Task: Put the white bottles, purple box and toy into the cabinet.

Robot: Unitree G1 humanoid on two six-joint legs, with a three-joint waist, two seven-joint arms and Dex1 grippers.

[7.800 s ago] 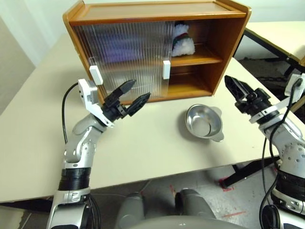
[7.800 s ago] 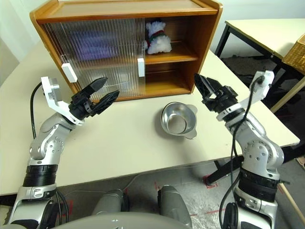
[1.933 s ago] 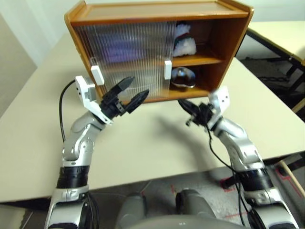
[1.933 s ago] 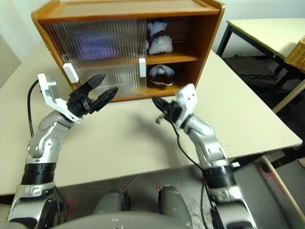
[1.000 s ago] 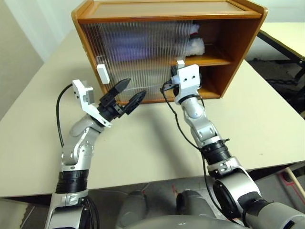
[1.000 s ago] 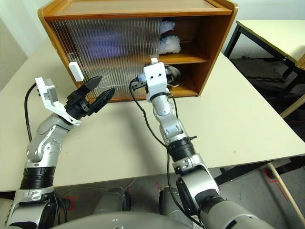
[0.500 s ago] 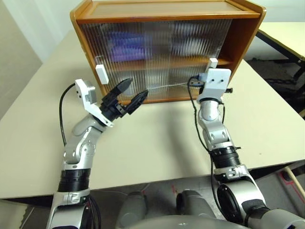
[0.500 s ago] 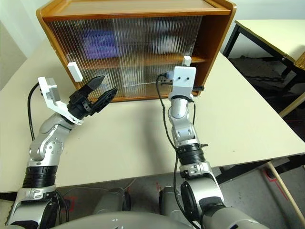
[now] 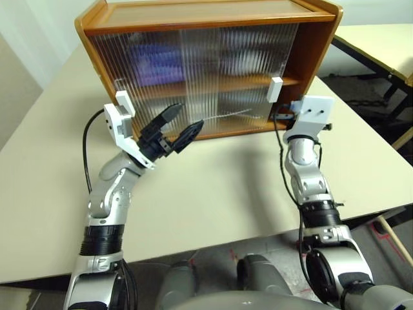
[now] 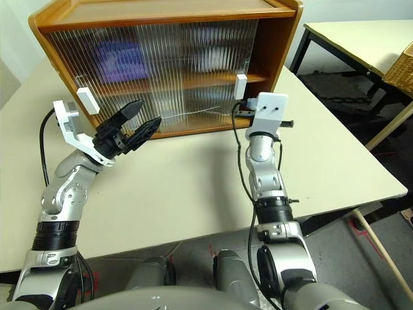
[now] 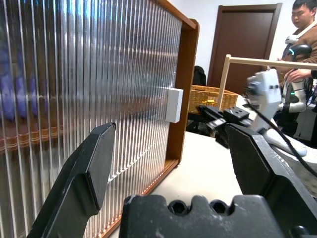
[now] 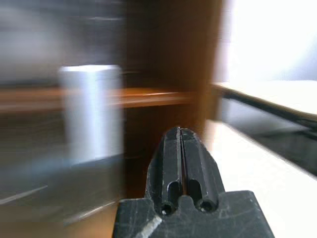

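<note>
Since a second ago, the right-hand ribbed translucent sliding door (image 9: 242, 74) has hardly moved, so that a strip of the shelf opening is still seen at the cabinet's right end, but the right gripper (image 12: 179, 163) has been carried toward three o'clock. The large orange-brown wooden cabinet (image 9: 310, 45) is seen at twelve o'clock on the pale table (image 9: 213, 194). Its white block handle (image 9: 276, 89) now lies near the right side wall. The right gripper is held just at four o'clock of that handle, its two black fingers pressed fully together with nothing between them; whether the handle is touched cannot be told. The left gripper (image 9: 179, 126) is held at nine o'clock in front of the left door (image 9: 155, 77), its black fingers spread wide and empty, beside the other white handle (image 9: 122, 102). The lilac-purple soft box (image 10: 119, 61) is made out as a blur behind the left door on the upper shelf. A pale shape, too blurred to identify, is seen behind the right door. A person (image 11: 302, 29) is seen beyond the table in the left wrist view.
</note>
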